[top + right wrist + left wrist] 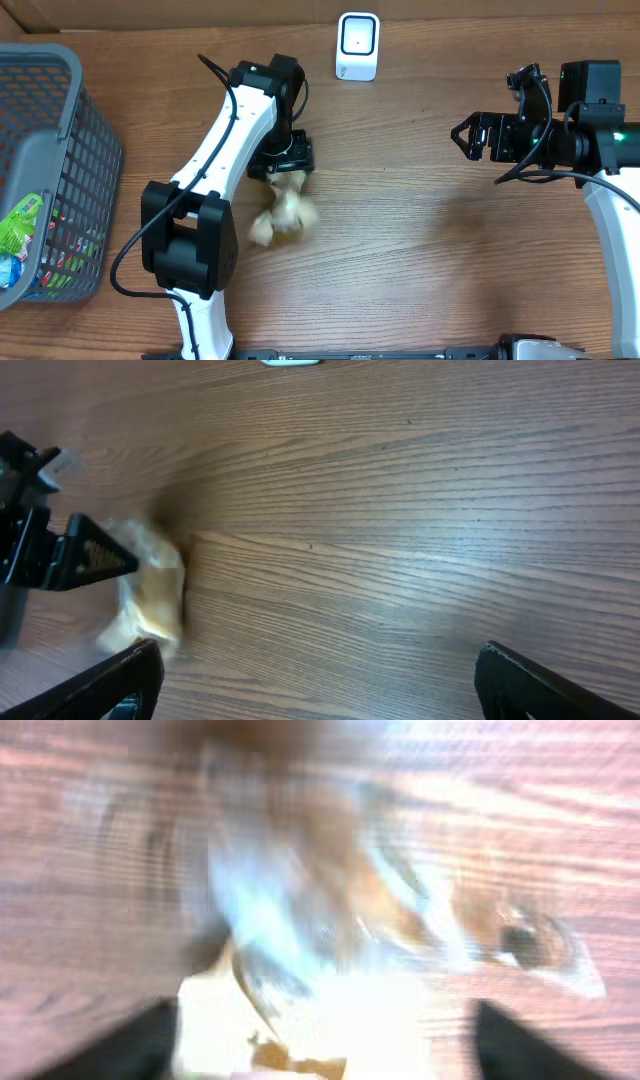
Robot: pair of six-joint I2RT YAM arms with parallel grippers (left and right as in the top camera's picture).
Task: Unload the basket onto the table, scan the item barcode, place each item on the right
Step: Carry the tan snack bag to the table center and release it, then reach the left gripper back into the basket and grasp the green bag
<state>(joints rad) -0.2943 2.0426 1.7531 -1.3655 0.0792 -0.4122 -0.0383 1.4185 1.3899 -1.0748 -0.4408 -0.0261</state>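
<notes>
Blurred packet [283,212] is just beside the left end effector [285,166], whose jaws stand apart; the open right end effector [462,137] is well apart.

The item [283,212] is a pale motion smear at 6 o'clock from the left gripper [288,158]; its outline, print and barcode cannot be read. The left wrist view is blurred throughout, and the two dark fingers [140,1042] at 5 and 7 o'clock are cut by the bottom edge; whether either touches the item cannot be told. In the right wrist view the item is smeared at 8 o'clock, and the scanner [290,362] at 12 o'clock is cut by the top edge. The basket [80,170] at 9 o'clock overhead runs off the left edge, its contents too small to name.
</notes>
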